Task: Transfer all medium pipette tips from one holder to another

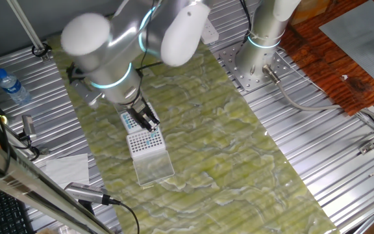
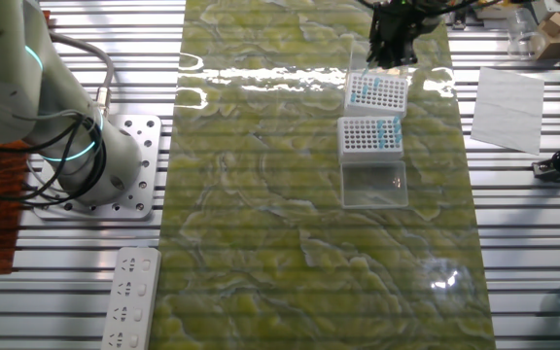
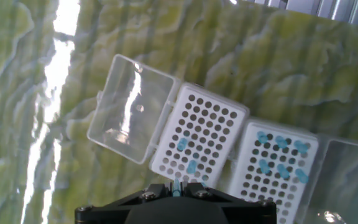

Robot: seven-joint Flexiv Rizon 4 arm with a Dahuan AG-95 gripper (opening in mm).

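Two white racks lie side by side on the green mat. In the hand view the left rack [image 3: 197, 140] holds a few medium pipette tips [image 3: 182, 144] among dark holes, and the right rack [image 3: 278, 171] holds several more [image 3: 283, 169]. My gripper [image 3: 177, 186] is at the bottom edge, above the near side of the left rack, shut on one blue-topped tip [image 3: 177, 184] held upright between the fingers. In one fixed view the gripper [image 1: 148, 121] hangs over the racks [image 1: 144, 143]. In the other fixed view the gripper [image 2: 391, 51] is above the far rack [image 2: 377, 92].
Each rack has an open clear lid [image 3: 129, 106] lying flat beside it; one shows in the fixed views too [image 1: 154, 168] [image 2: 373, 183]. A water bottle [image 1: 12, 86] and paper [image 2: 507, 107] lie off the mat. A power strip [image 2: 129, 297] sits on the slatted table.
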